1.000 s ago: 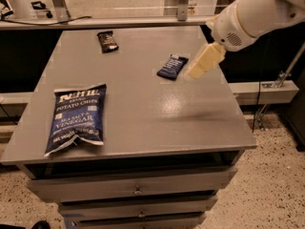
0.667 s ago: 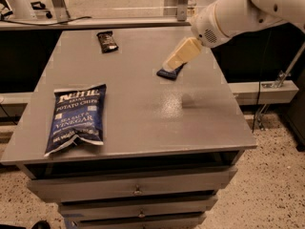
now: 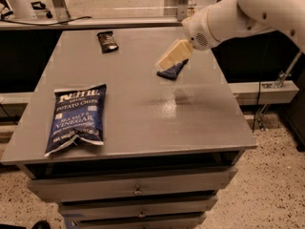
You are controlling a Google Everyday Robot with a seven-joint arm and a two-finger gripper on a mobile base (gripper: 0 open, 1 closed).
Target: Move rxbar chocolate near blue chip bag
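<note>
Reaching step: gripper (image 3: 172, 56) hovers over a navy bar (image 3: 171, 72) (open or closed, cannot tell), rxbar (image 3: 107, 41) lies untouched at the table's (image 3: 143, 128) far edge, well apart from the chip bag (image 3: 76, 118); next, probably cross to the rxbar.

Dark rxbar chocolate (image 3: 107, 41) lies flat at the desk's (image 3: 143, 132) far edge; blue chip bag (image 3: 76, 118), seemingly puffy, lies front-left; claw (image 3: 163, 65) hangs right.

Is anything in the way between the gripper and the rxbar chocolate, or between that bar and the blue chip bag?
Nothing visible. The gripper is over the navy blue bar wrapper; only bare table separates it from the rxbar chocolate near the far edge, and that bar from the blue chip bag at front left.
</note>
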